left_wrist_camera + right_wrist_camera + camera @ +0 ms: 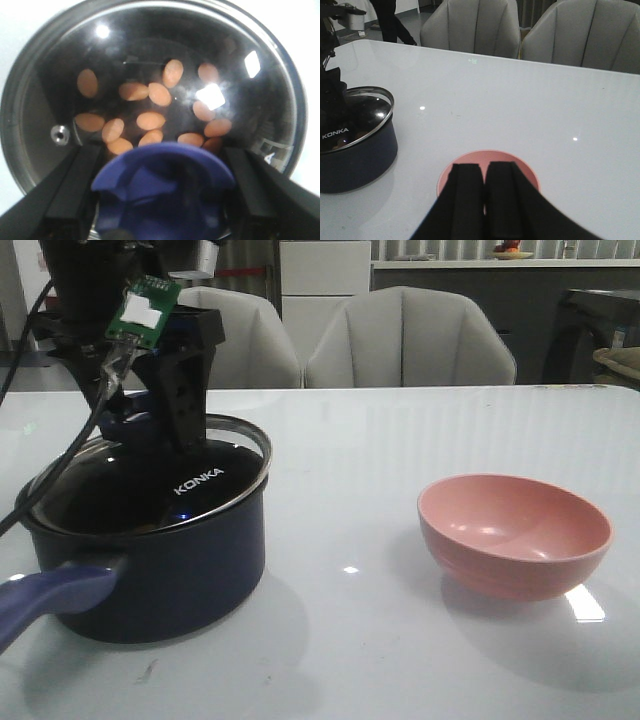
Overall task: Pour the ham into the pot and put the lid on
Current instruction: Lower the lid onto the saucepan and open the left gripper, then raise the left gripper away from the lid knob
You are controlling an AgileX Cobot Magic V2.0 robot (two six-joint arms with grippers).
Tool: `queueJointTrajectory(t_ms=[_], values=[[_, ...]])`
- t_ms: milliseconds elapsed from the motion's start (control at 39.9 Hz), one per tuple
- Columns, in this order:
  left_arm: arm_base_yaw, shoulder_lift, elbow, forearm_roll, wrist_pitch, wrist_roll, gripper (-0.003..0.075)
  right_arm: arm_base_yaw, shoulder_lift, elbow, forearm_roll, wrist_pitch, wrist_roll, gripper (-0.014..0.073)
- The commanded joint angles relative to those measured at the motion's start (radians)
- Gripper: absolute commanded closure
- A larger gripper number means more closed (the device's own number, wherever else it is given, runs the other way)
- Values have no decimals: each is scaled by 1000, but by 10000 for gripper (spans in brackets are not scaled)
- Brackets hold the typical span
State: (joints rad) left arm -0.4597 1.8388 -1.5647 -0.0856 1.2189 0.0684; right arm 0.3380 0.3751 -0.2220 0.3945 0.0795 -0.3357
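Note:
The dark navy pot (170,580) stands at the front left, its purple-blue handle (50,595) pointing toward the front. The glass lid (215,475) with "KONKA" lettering lies tilted on its rim. My left gripper (150,435) is opening around the lid's blue knob (162,190), one finger (70,195) on each side. Through the glass I see several orange-pink ham chunks (150,120) on the pot's bottom. My right gripper (485,172) is shut and empty, on the near side of the pink bowl (487,156); it is out of the front view.
The pink bowl (513,533) stands empty at the front right of the white table (400,440). Two grey chairs (410,340) stand behind the far edge. The pot (360,160) also shows in the right wrist view.

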Motion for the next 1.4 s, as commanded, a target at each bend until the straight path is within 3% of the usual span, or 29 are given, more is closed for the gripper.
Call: queueJointTrajectory(t_ms=[0,826,1127,1377], values=[[-6,-55,-21,5,68,-6,160,1,2,-28,2,-70,-6,445],[-1,-167,-12,47,68,-12,157,1,2,-28,2,-70,-6,445],[68,-426,35,40,37,-12,169,1,2,-28,2,-70,-6,445],[149,-740,268,40,-179,-12,241,1,2,-28,2,-70,-6,445]])
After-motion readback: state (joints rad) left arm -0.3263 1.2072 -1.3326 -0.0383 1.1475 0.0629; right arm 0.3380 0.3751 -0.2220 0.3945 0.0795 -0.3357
